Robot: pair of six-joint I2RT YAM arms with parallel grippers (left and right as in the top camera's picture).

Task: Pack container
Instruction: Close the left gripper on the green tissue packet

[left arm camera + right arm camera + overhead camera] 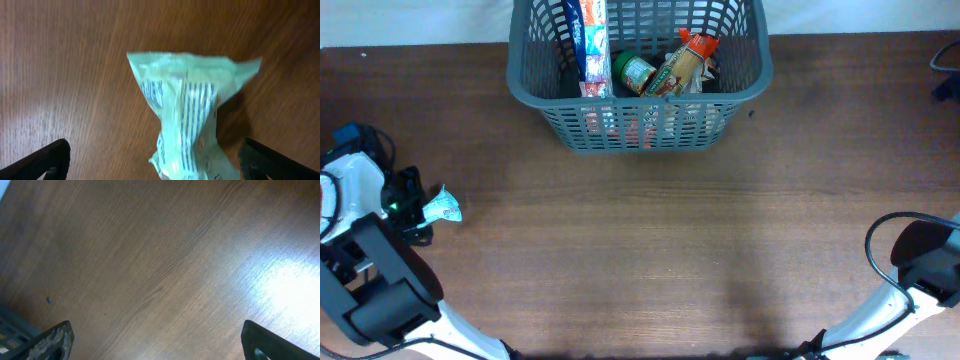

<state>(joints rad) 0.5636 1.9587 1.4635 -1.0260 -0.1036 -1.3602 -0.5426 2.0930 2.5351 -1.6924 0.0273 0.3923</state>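
Observation:
The container [532, 92], a dark grey slotted basket, stands at the far middle of the table. It holds a tall blue, red and white packet [592, 45], a green-lidded jar [635, 72] and an orange-topped packet [682, 62]. A pale green crinkled packet [445, 207] with dark stripes lies on the table at the middle left. In the left wrist view the green packet [187, 115] lies between the wide-apart fingers of my left gripper [155, 160], which is open and does not pinch it. My right gripper [157, 340] is open and empty over bare wood.
The left arm [370, 270] fills the near left corner and the right arm [920, 265] the near right corner. A corner of the basket [10, 327] shows at the lower left of the right wrist view. Black cables [945, 65] lie at the far right edge.

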